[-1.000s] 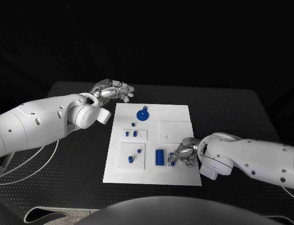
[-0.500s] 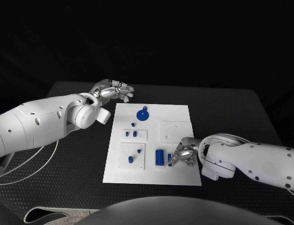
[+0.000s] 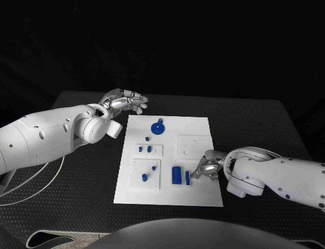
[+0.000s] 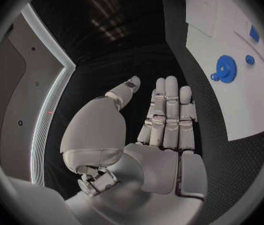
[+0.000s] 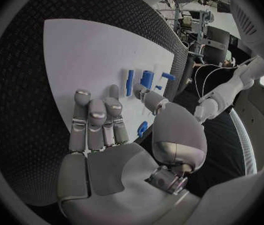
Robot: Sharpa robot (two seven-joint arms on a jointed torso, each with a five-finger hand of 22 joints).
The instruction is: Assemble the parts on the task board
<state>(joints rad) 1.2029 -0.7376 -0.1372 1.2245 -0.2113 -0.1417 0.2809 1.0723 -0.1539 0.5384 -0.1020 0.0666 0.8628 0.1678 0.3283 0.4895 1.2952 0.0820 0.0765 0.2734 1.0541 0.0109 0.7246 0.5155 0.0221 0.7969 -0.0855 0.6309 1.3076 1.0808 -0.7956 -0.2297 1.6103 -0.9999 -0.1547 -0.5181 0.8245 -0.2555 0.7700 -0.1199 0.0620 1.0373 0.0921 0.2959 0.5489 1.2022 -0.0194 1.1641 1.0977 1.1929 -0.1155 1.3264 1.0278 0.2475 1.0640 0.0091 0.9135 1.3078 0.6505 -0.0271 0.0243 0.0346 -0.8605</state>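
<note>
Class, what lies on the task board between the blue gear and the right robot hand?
Head view: a flat white plate with holes separates the blue gear from the right robot hand.

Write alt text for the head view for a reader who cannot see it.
A white task board carrying small blue parts lies mid-table. The right hand hovers over its near right part, beside two upright blue pieces; the left hand hangs empty beyond the far left corner.

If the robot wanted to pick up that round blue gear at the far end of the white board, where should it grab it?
Probably by the rim, from above. The gear lies flat on the board, so only its toothed edge offers opposite sides to pinch. A small knob sticks out at its far side. The left hand is nearest, open beside the board's far corner.
</note>
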